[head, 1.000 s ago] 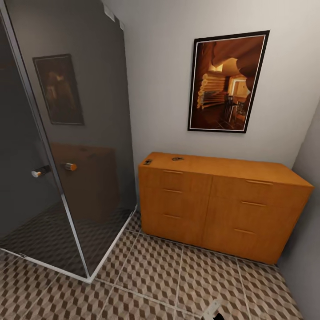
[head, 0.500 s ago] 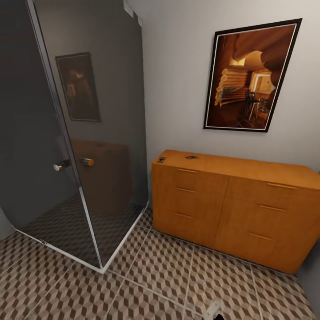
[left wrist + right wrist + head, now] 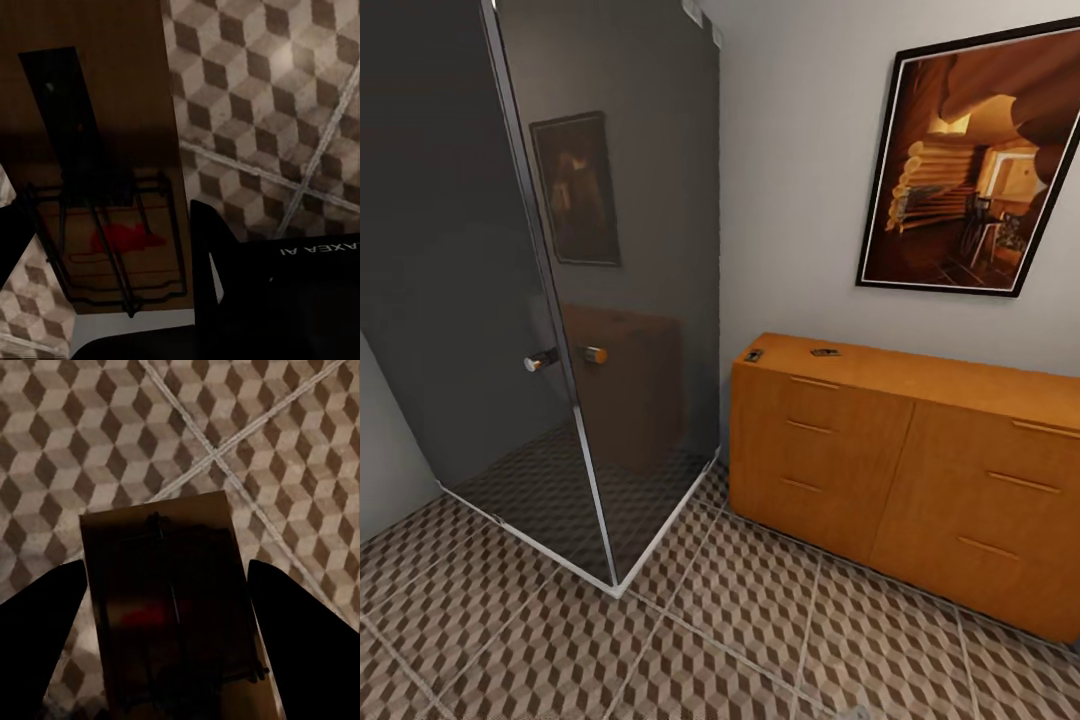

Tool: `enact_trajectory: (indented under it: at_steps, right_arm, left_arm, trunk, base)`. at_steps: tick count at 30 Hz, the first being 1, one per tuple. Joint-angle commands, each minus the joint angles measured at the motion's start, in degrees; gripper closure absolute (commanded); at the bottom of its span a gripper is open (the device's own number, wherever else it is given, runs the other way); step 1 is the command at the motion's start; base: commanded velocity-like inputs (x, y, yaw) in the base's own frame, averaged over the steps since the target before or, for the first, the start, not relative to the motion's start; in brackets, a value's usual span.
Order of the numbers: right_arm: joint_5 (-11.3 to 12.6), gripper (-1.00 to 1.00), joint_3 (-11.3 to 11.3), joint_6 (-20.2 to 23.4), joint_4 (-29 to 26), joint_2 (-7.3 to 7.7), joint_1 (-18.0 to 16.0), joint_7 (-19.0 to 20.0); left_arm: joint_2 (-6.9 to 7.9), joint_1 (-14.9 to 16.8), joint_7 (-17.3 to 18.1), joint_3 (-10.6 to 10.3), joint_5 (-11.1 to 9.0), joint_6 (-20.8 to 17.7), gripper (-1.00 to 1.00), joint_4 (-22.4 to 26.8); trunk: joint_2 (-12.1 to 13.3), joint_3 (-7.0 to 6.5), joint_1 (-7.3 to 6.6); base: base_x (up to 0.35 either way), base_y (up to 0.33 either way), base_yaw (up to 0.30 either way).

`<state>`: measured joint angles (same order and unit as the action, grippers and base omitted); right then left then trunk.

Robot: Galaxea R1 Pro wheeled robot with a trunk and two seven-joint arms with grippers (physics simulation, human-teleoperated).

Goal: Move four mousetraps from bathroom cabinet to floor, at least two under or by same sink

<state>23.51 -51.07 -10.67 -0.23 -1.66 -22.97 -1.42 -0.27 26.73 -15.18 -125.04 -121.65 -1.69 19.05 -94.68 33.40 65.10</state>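
From the head, the orange-brown cabinet [image 3: 905,470] stands against the wall beside a dark glass shower [image 3: 560,300]. Two mousetraps rest on the cabinet's top, one at the corner [image 3: 754,355] and one a little farther along [image 3: 824,352]. A big framed picture [image 3: 975,165] hangs above. The bathroom floor [image 3: 660,650] has tiles with a cube pattern. Compared with a second ago, the whole picture has slid: the shower shows more and the cabinet sits farther to the side, so the camera has turned, not the things.

By the left wrist, the left tool [image 3: 105,247] holds a mousetrap [image 3: 97,187], a flat brown board with thin wire and a red spot, above the tiles.

By the right wrist, the right tool [image 3: 169,615] holds another mousetrap [image 3: 169,600] between its two dark fingers [image 3: 45,637], also above the floor.

I think the traps are light, stiff and thin. The wire looks easy to bend or snap, so it seems best to pinch the long wooden edges and set them down gently.
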Motion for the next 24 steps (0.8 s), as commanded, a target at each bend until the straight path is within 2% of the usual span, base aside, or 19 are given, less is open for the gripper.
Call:
enact_trajectory:
  at_steps: [1,3,4,5,9,13,24]
  right_arm:
    - [2.53,1.0,-0.49,-0.09,0.04,-0.01,0.06,-0.16]
    - [6.66,1.0,-0.53,-0.04,0.05,0.05,0.15,-0.21]
    - [7.57,1.0,-0.54,-0.04,0.05,0.09,0.16,-0.22]
    - [9.9,1.0,-0.53,-0.07,0.08,0.22,0.19,-0.29]
    - [14.24,1.0,-0.55,-0.32,0.13,0.79,0.21,-0.41]
    - [15.06,1.0,-0.6,-0.63,0.14,0.86,0.26,-0.44]
    - [14.72,1.0,-0.76,-1.59,0.31,0.84,0.47,-0.45]
  left_arm:
    - [0.0,0.08,-0.29,-0.2,0.18,-0.16,1.0,0.07]
    - [-0.04,0.08,-0.29,-0.2,0.22,-0.16,1.0,0.09]
    - [-0.05,0.08,-0.29,-0.2,0.21,-0.16,1.0,0.09]
    - [-0.05,0.08,-0.29,-0.2,0.2,-0.16,1.0,0.1]
    - [-0.02,0.08,-0.29,-0.2,0.2,-0.15,1.0,0.05]
    - [-0.06,0.08,-0.29,-0.2,0.27,-0.12,1.0,-0.04]
    - [-0.09,0.08,-0.26,-0.2,0.28,-0.07,1.0,-0.06]
  trunk:
    - [-0.03,0.13,-0.01]
    - [-0.03,0.28,-0.01]
    - [-0.03,0.35,-0.01]
    - [-0.03,0.43,-0.01]
    - [-0.03,0.73,-0.01]
    - [-0.03,1.04,-0.01]
    - [-0.03,1.74,-0.01]
  base:
    - [0.0,0.0,0.186]
    - [0.0,0.0,0.183]
    - [0.0,0.0,0.18]
    - [0.0,0.0,0.176]
    - [0.0,0.0,0.172]
    - [0.0,0.0,0.17]
    - [0.0,0.0,0.17]
